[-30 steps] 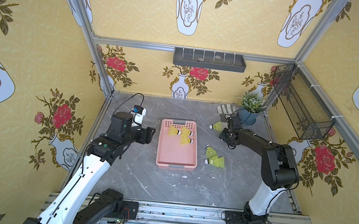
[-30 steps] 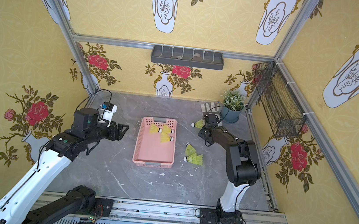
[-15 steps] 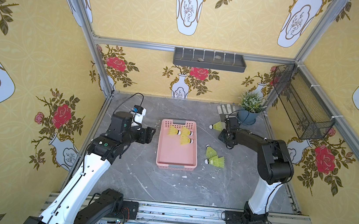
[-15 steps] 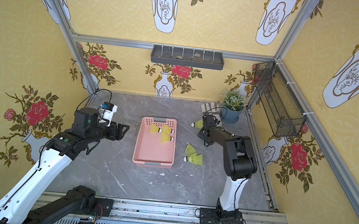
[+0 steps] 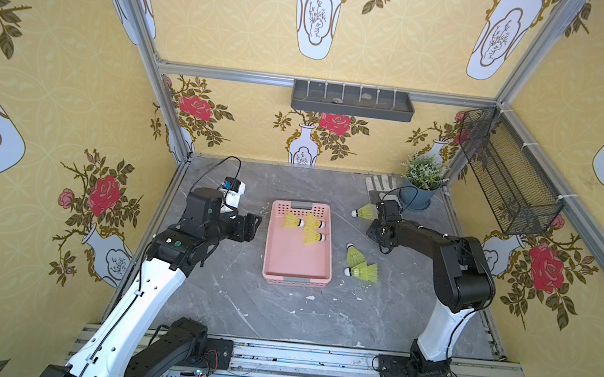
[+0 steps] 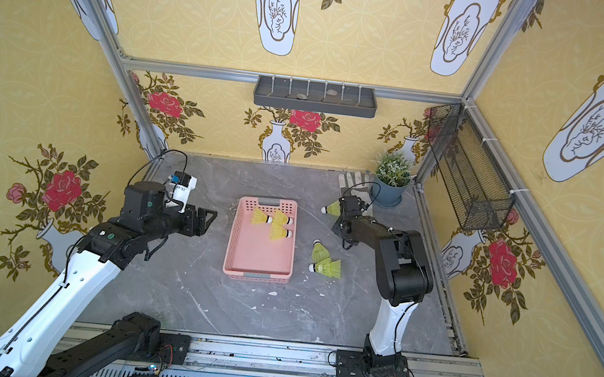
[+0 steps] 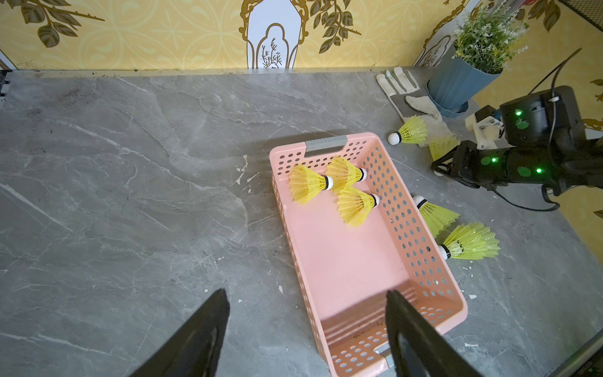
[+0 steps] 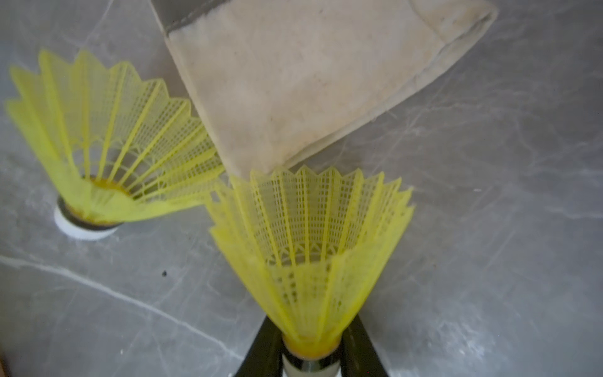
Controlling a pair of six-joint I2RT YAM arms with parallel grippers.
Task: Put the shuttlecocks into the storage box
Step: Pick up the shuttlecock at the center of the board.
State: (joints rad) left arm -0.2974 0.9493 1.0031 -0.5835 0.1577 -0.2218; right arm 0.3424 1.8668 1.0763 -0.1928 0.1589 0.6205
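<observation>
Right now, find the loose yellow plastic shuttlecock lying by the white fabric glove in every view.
In a top view: loose shuttlecock on the table right of the pink perforated plastic basket, white tip toward it.
In a top view: same spot.
Left wrist: shuttlecock past the basket's far corner, skirt against the glove.
Right wrist: shuttlecock beside the gripped shuttlecock.
Landmark: white fabric glove, in all four.

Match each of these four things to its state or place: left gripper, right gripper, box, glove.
Things:
1. left gripper
2. right gripper
3. box
4. glove

States and places:
A. shut on a shuttlecock
B. holds three shuttlecocks
C. open, holding nothing
D. lies beside the pot

Pairs: 1-C, 2-A, 3-B, 4-D
</observation>
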